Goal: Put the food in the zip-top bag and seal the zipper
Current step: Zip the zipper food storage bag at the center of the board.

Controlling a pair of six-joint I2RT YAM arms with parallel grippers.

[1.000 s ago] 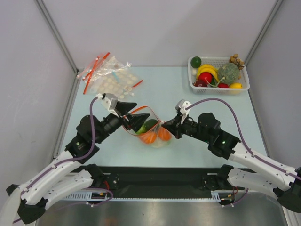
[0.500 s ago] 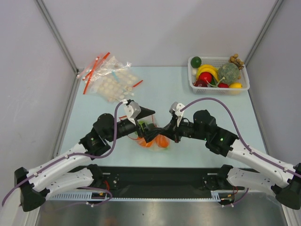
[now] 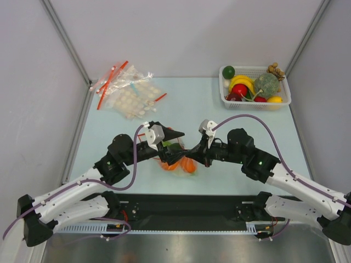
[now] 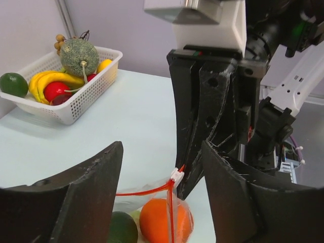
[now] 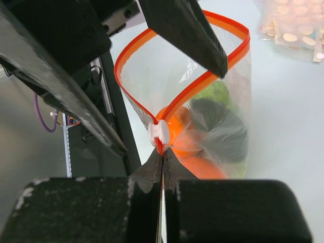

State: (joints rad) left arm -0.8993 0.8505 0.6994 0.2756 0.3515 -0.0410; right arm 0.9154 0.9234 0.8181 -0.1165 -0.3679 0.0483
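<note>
Right gripper on zipper, beside slider

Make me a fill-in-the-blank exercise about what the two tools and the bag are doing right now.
1. The right tool is ____ on the zipper end, right below the white slider.
2. The zip-top bag has its mouth ____, with an orange inside.
3. The left tool has its fingers spread wide, so it grips ____.
4. The yellow bananas lie in a white ____ at the table's far right corner.

Missing words: shut; open; nothing; basket
</note>
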